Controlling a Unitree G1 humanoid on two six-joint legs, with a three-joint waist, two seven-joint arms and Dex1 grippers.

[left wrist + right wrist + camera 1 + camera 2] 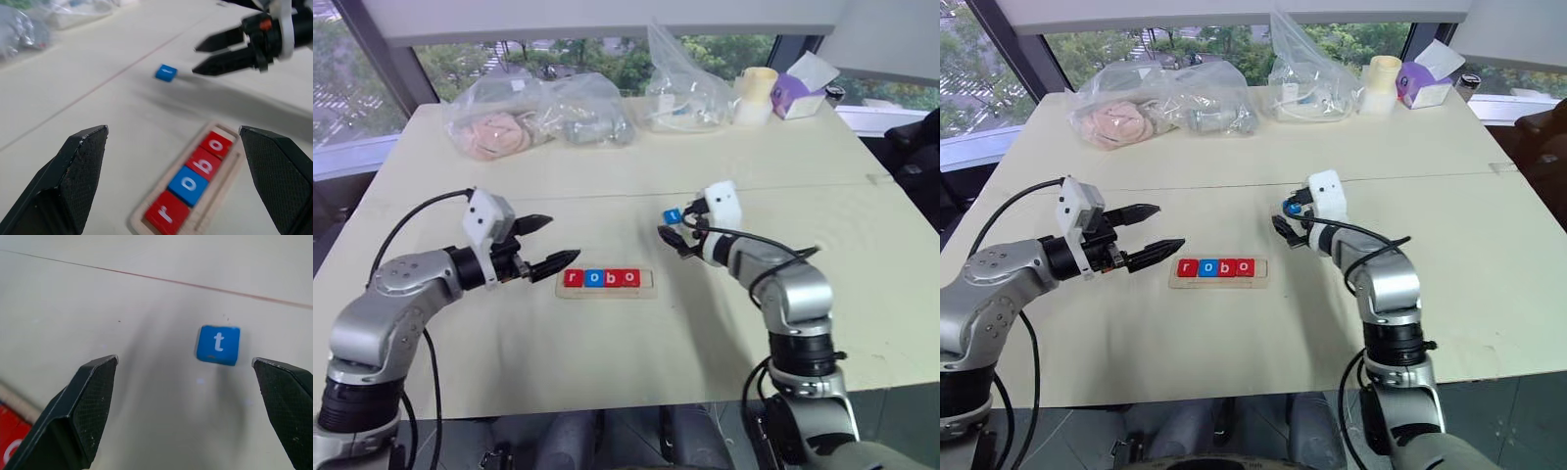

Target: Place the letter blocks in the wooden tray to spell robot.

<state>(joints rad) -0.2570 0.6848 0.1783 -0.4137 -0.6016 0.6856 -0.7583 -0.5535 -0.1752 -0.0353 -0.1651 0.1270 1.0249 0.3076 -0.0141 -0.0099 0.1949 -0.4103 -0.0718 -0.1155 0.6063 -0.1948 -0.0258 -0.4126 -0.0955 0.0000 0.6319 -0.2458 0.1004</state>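
Already four tiles sit in the tray (564,291): a red r (573,278), a blue o (593,278), a red b (611,278) and a red o (628,277), side by side and reading "robo". The slot at the tray's right end looks bare, so one letter is left. That letter, the blue t (218,344), lies flat on the table (607,362), face up, well apart from the tray and beyond its right end. The right gripper (188,406) hangs just over it with jaws spread wide and nothing between them; the t lies ahead of the fingertips, nearer one finger than the other, not touched by either. The left gripper (548,243) hovers just beside the tray's left end, also wide open and holding nothing. By the look of it the task is four fifths done: what remains is to close on the t, carry it over, and set it upright after the last o
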